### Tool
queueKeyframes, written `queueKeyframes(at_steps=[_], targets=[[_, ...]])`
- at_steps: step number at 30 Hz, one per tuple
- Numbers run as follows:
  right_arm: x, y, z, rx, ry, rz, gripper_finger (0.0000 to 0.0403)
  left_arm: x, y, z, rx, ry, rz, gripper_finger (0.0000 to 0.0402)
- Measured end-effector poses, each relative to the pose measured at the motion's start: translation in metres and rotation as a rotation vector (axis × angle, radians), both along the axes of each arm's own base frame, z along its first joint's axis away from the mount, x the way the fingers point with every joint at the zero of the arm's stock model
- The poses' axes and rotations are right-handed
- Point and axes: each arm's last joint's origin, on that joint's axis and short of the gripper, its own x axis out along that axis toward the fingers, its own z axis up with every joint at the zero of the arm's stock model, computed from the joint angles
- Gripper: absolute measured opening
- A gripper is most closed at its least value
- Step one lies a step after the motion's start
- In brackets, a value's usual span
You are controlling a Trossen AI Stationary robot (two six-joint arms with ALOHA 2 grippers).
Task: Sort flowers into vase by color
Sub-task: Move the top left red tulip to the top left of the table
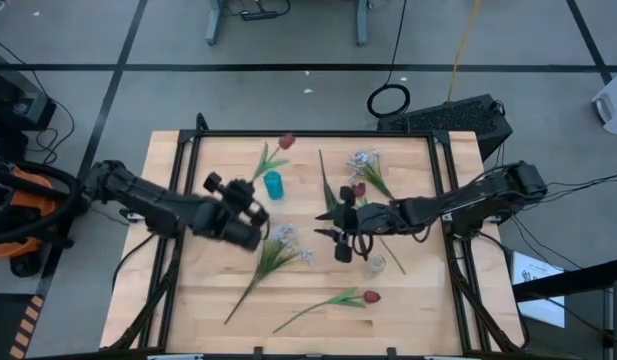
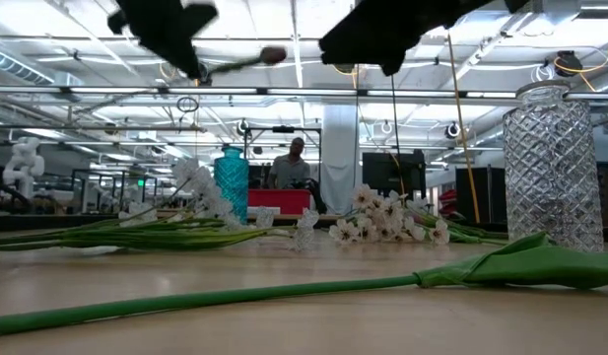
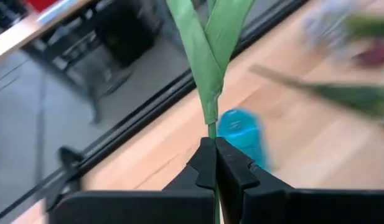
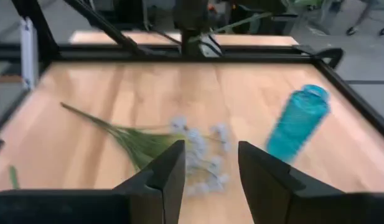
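My left gripper (image 1: 250, 197) is shut on a red tulip stem, raised above the table beside the blue vase (image 1: 274, 184); the dark red bud (image 1: 286, 141) points toward the far edge. In the low view the bud (image 2: 274, 54) hangs high beside that gripper (image 2: 175, 35). My right gripper (image 1: 333, 226) is open, hovering mid-table next to the clear glass vase (image 1: 376, 262) and facing a white spray (image 4: 198, 149) that lies flat. Another white spray (image 1: 366, 160) and two red tulips (image 1: 358, 188) (image 1: 371, 297) lie on the table. My left gripper pinches the tulip's green stem (image 3: 210, 129) just below where the leaves split off, between its two shut fingertips (image 3: 232, 165). The stem runs on past the fingers, roughly along them. The flower is lifted clear of the table, bud end away from the gripper.
The blue vase (image 3: 241, 134) stands upright just beyond the held stem. The clear vase (image 2: 552, 163) stands toward the table's right side. A long green stem (image 2: 235, 296) lies near the front edge. A black frame (image 1: 308, 134) rims the table.
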Motion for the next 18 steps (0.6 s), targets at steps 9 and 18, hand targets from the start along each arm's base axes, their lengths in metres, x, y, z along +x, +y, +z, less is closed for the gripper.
queueKeyframes(at_steps=[9,18], targets=[[-0.037,-0.012,0.027,-0.08,0.074,-0.012,0.0139,-0.007,0.081,-0.014,-0.128,0.302,0.096,0.0],[-0.053,-0.015,0.036,-0.109,0.096,0.006,0.0139,-0.014,0.138,-0.021,-0.223,0.186,-0.085,0.0]])
